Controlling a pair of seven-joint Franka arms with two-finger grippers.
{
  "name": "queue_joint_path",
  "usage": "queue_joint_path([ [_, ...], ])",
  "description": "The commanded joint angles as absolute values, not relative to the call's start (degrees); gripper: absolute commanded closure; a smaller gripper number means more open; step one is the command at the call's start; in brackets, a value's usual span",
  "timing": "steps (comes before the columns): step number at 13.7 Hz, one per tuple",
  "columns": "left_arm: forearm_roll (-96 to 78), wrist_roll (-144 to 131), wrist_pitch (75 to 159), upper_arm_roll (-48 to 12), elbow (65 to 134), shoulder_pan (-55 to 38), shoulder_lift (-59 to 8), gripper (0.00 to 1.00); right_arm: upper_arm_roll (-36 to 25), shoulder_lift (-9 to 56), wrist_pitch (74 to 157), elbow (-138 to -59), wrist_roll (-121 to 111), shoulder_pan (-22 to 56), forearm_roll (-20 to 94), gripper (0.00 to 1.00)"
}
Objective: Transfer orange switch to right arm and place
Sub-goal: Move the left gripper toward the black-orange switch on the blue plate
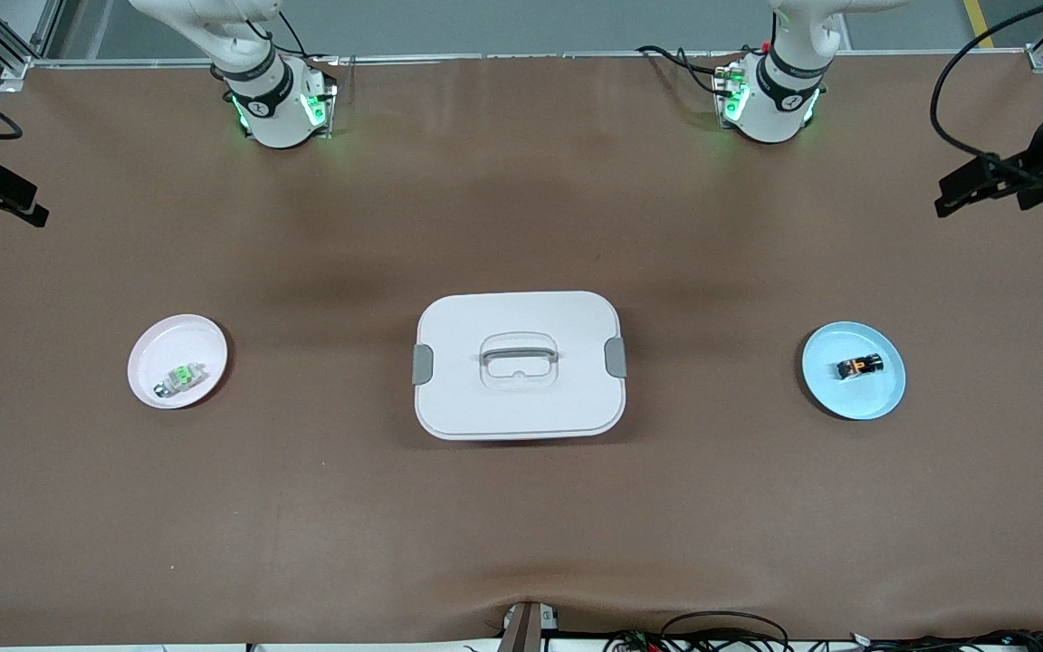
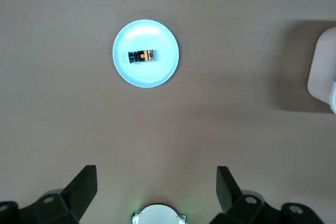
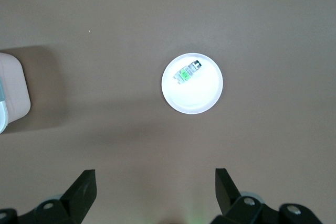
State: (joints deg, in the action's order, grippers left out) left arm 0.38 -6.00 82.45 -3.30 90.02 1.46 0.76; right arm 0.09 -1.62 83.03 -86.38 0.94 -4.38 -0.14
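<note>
Left gripper (image 2: 157, 188) open — orange switch (image 1: 859, 366) untouched.

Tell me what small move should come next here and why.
Probably lower the left end effector toward the orange switch. The switch lies untouched on the blue plate at the left arm's end of the table, and both end effectors, including the right end effector, are open and empty.

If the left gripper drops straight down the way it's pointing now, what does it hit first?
Most likely bare table. The open left gripper points down at brown surface beside the blue plate holding the orange switch, though depth is unclear.
</note>
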Motion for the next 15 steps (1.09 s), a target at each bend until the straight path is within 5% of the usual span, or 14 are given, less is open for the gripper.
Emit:
queue_joint_path([
  [1, 2.19, -5.8, 84.27, -3.34, 90.34, 1.23, -1.23, 0.0, 0.7, -1.58, 82.62, -85.52, 0.97, -5.19, -0.88, 0.0],
  [10, 3.08, -4.14, 101.32, -3.43, 104.05, 3.42, -2.28, 0.0, 0.62, -1.58, 82.62, -85.52, 1.14, -5.27, -0.35, 0.0],
  [15, 3.16, -3.16, 105.02, -3.34, 105.38, 5.17, -6.32, 0.0, 0.62, -1.58, 82.62, -85.52, 1.14, -5.45, 0.0, 0.0],
])
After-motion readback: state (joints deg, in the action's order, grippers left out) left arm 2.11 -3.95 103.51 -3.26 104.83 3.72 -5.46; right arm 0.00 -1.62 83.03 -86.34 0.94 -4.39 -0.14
